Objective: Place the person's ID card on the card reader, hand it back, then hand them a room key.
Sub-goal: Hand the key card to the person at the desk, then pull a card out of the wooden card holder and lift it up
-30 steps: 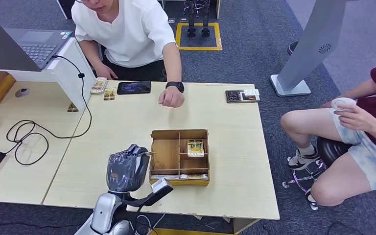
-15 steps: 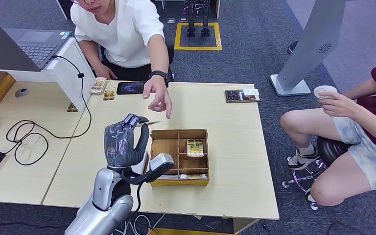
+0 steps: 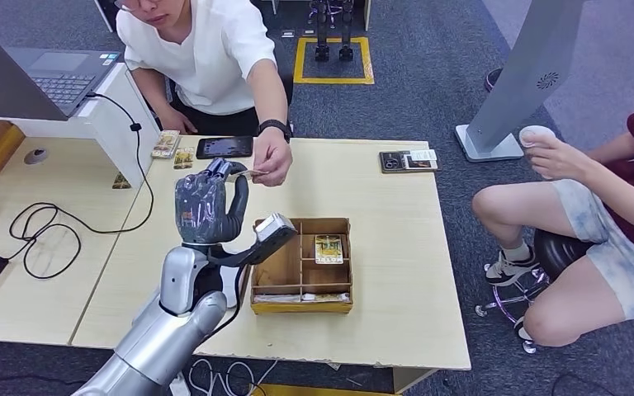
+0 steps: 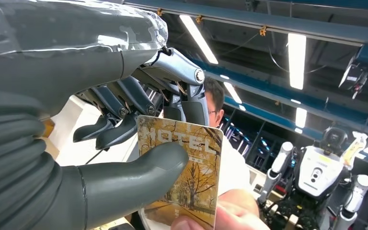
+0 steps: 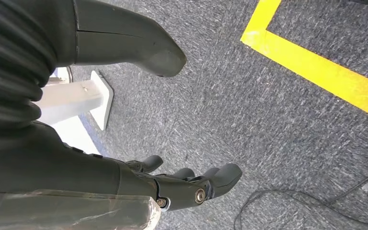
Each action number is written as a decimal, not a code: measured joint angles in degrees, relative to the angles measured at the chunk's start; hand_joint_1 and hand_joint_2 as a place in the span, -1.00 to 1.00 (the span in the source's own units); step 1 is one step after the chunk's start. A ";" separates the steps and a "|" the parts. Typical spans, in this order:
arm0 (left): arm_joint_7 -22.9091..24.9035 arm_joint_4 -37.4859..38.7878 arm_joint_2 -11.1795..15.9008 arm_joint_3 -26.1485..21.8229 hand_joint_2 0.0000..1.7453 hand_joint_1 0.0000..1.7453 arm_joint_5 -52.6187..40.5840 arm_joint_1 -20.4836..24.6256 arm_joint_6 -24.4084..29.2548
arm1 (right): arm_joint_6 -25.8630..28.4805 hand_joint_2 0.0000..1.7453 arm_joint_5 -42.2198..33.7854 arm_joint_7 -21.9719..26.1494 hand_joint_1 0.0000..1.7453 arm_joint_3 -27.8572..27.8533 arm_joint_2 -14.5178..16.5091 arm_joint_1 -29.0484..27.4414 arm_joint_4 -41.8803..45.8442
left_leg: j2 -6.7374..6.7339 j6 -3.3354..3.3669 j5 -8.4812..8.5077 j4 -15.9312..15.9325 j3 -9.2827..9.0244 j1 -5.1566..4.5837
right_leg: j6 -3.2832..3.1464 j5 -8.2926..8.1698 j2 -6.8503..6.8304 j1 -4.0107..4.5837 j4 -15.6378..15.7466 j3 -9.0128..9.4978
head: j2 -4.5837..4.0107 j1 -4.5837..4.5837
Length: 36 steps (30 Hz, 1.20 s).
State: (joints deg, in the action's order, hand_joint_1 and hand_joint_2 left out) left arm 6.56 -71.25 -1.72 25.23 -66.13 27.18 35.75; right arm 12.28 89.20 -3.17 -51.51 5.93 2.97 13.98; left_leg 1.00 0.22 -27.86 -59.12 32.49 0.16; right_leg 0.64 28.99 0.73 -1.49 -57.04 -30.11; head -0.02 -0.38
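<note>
Pale wooden table (image 3: 380, 247) on grey carpet. Left hand (image 3: 206, 210) raised above it, pinching a HOTEL room key (image 4: 184, 175) between thumb and fingers; person's hand (image 3: 272, 165) touches the card's far end. Divided wooden box (image 3: 303, 264) just beside. Right hand (image 5: 172, 184) empty, fingers apart, over the floor.

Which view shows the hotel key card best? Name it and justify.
The left wrist view: the key card is seen close up, HOTEL print readable, pinched by the left hand. The head view shows only a thin edge of it.
</note>
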 joint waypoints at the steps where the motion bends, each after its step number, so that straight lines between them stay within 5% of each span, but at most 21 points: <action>1: -0.05 0.41 -0.13 0.02 1.00 1.00 0.13 0.25 -0.17 | 0.00 1.00 -0.03 0.00 -1.00 0.06 -0.01 0.03 -0.08 | 0.00 0.00 0.00 0.00 0.00 0.00 | 0.00 0.00 0.01 0.00 0.00 -0.01 | 0.00 0.00; 7: -2.56 1.86 -1.29 1.41 1.00 0.94 4.94 1.00 -1.94 | 0.16 1.00 -0.13 0.00 -1.00 0.36 -0.18 0.05 -0.62 | 0.00 0.00 0.00 0.00 0.10 0.00 | 0.00 0.00 0.03 0.00 0.00 -0.11 | 0.00 0.00; 11: -3.53 2.07 -1.98 2.91 1.00 -0.96 6.33 1.36 -2.36 | 0.22 1.00 -0.16 0.00 -1.00 0.76 -0.39 0.08 -0.92 | 0.00 0.00 -0.01 -0.01 0.14 0.00 | 0.00 0.00 0.03 0.00 0.00 -0.13 | 0.00 0.01; 26: -6.06 -0.47 -2.37 4.72 1.00 -1.00 26.82 0.92 -7.05 | 1.57 1.00 -1.98 0.01 -1.00 1.24 -0.51 -0.67 -1.40 | -0.01 0.00 0.00 -0.01 0.15 0.00 | 0.00 0.00 0.04 0.00 -0.01 -0.14 | 0.00 0.00; 36: -7.13 -3.83 -0.87 4.74 1.00 -1.00 29.87 -1.68 -6.40 | 1.68 1.00 -2.36 0.17 -1.00 1.24 -0.53 -1.12 -1.41 | -0.01 0.00 -0.01 -0.01 0.16 0.00 | 0.00 0.00 0.04 0.00 0.00 -0.14 | 0.00 0.00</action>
State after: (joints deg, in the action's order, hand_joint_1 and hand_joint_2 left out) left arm -0.57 -75.08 -2.59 29.97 -36.26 25.51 29.35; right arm 13.97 86.84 -3.00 -50.27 5.40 1.86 12.57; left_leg 0.99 0.22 -27.87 -59.12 32.65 0.16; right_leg 0.64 28.99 0.77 -1.49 -57.04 -30.25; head -0.02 -0.38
